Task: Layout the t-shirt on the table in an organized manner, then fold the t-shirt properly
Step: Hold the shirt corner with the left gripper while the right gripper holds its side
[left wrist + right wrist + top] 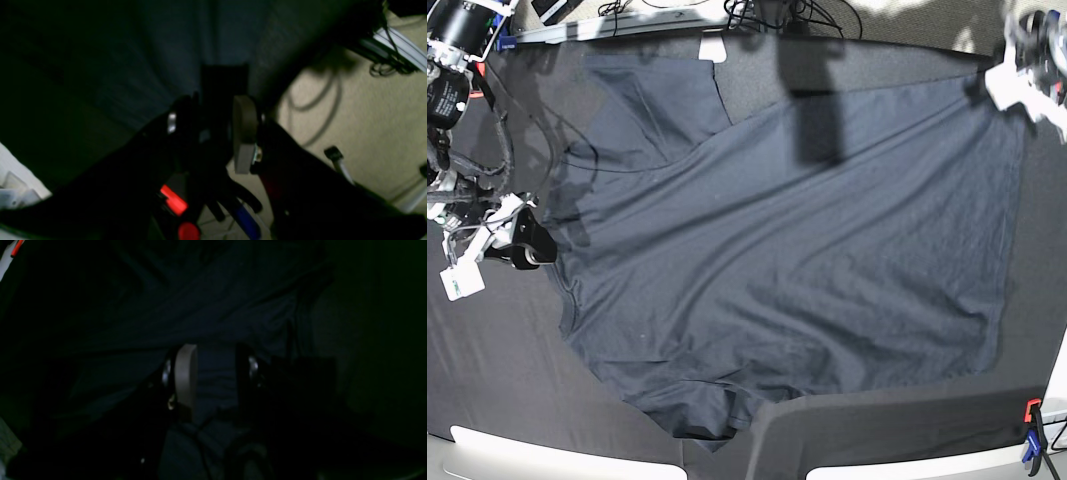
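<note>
— T-shirt first: where was it lying?
— Spread over most of the table, slate-blue against the black cloth. One sleeve reached up toward the far edge at the upper left, the other was bunched near the front edge at the lower middle. The body ran off to the right, its corner rising toward the upper right, and long shallow wrinkles crossed it.
— And the arms?
— The right gripper sat at the shirt's left edge, by the collar side. In its wrist view the pads stood apart with blue cloth showing in the gap between them; whether they were pinching it I could not tell.
— The left gripper?
— Up at the far right corner of the table, at the shirt's raised corner. From its wrist camera the jaws stood apart with something dark between them and the shirt's fabric just beyond; I could not tell whether cloth was gripped.
— Anything smaller?
— A red and blue clamp on the front right edge of the table.
</note>
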